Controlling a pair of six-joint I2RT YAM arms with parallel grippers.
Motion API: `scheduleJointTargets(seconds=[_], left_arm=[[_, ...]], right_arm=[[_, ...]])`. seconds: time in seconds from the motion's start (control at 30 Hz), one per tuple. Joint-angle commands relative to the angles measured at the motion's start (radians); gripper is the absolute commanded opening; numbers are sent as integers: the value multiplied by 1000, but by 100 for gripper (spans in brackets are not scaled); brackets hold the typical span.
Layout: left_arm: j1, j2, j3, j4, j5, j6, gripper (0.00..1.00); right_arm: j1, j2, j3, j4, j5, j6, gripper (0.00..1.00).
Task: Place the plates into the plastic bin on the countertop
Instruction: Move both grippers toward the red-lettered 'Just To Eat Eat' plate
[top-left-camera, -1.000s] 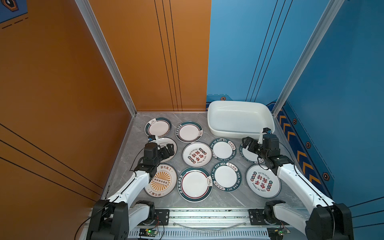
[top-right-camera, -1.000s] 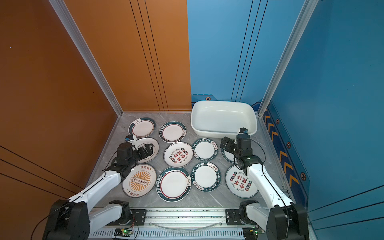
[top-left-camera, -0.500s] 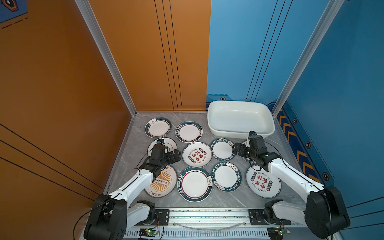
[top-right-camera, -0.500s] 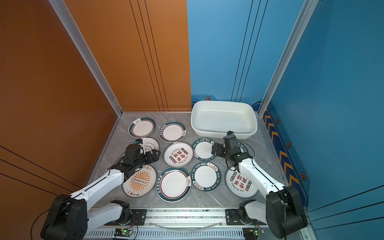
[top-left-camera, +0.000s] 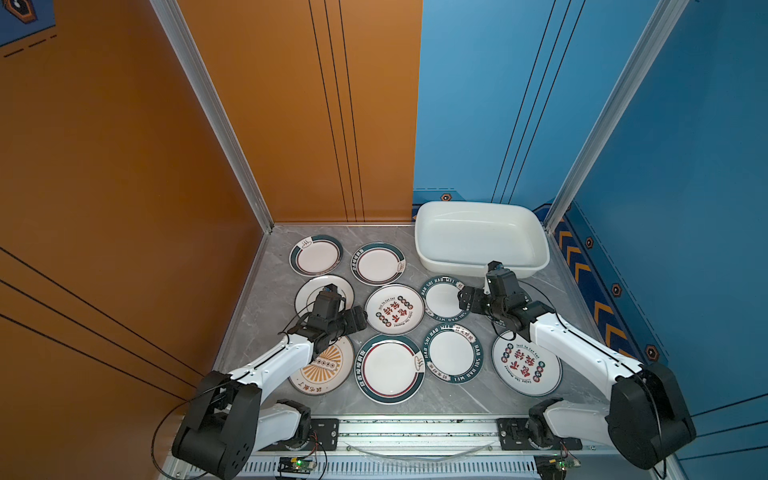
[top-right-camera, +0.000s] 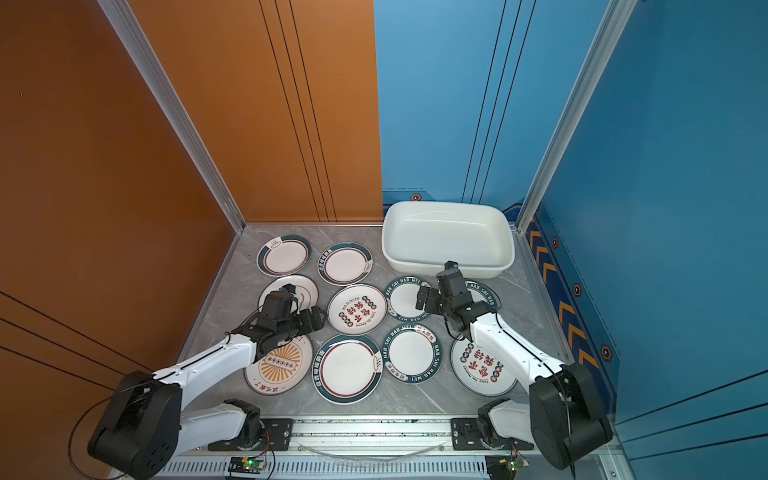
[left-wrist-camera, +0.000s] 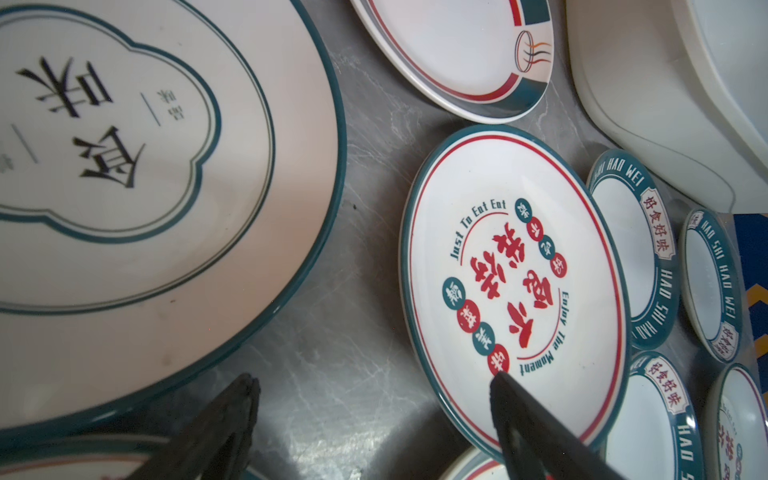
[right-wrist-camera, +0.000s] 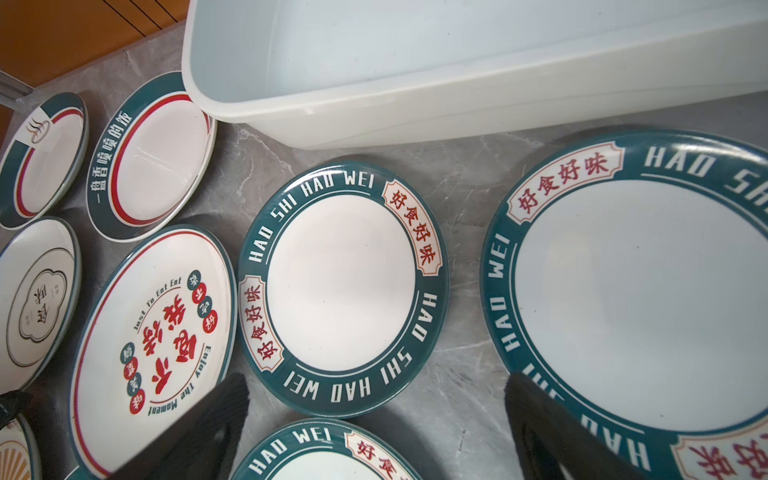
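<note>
Several plates lie flat on the grey countertop (top-left-camera: 270, 291). The white plastic bin (top-left-camera: 478, 237) stands empty at the back right. My left gripper (top-left-camera: 359, 318) (left-wrist-camera: 372, 378) is open and low. One of its fingers is over the rim of the red-character plate (top-left-camera: 394, 309) (left-wrist-camera: 513, 286). The other is over bare marble beside the cloud-pattern plate (left-wrist-camera: 124, 166). My right gripper (top-left-camera: 463, 297) (right-wrist-camera: 376, 378) is open and holds nothing. It hangs over the gap between two green-rimmed "HAO SHI HAO WEI" plates (right-wrist-camera: 343, 286) (right-wrist-camera: 636, 299), just in front of the bin (right-wrist-camera: 415, 104).
An orange wall (top-left-camera: 124, 208) closes the left side and a blue wall (top-left-camera: 685, 208) the right. A silver rail (top-left-camera: 415, 432) with both arm bases runs along the front edge. An orange sunburst plate (top-left-camera: 328, 370) lies partly under my left forearm.
Both arms have swung inward. The left gripper went right from the cloud-pattern plate to the red-character plate's edge. The right gripper went left towards the middle green-rimmed plate.
</note>
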Motion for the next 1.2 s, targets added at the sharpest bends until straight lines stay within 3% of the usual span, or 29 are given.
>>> scheduleJointTargets(seconds=[0.0,0.6,0.73,0.87,1.17], left_arm=[[-17,19,34,17,0,-46,87],[-67,274,133,122,-28,-146,67],[-69,343,155,162,8,-158,57],[-69,394,163,202,24,-177,55],[-63,454,143,283,51,-196,39]], right_arm=[[9,17,21,-23,33,7,97],[6,20,39,-45,54,-15,97],[2,27,45,-50,54,-19,97],[-2,29,45,-49,55,-21,97],[-10,54,34,-37,52,-21,97]])
